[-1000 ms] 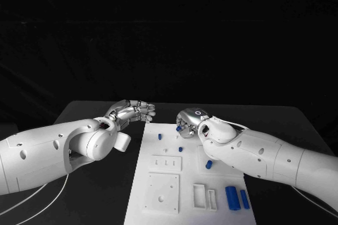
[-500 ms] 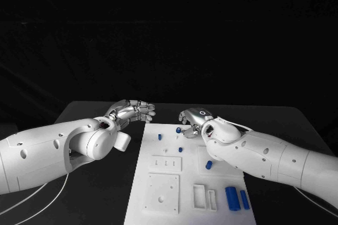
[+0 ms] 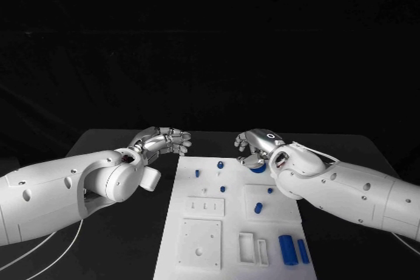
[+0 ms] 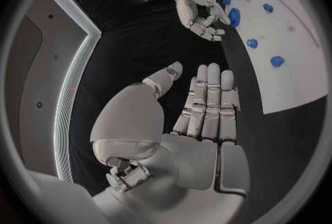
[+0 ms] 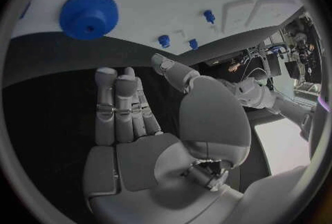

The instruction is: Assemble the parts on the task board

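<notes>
Both my hands empty at the board's far end.

Near me on the task board I count two blue cylinders; farther, five small pegs. The gear lies just beside my right hand, fingers apart. My left hand hangs spread over the black table.

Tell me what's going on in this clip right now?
A two-armed robot is working at a white task board with small blue parts on it. Neither hand holds anything. The right hand hovers, fingers apart, over the board's far right corner, beside a blue gear lying there. The left hand waits over the black table just off the board's far left edge. Two blue cylinders lie at the near right.
</notes>
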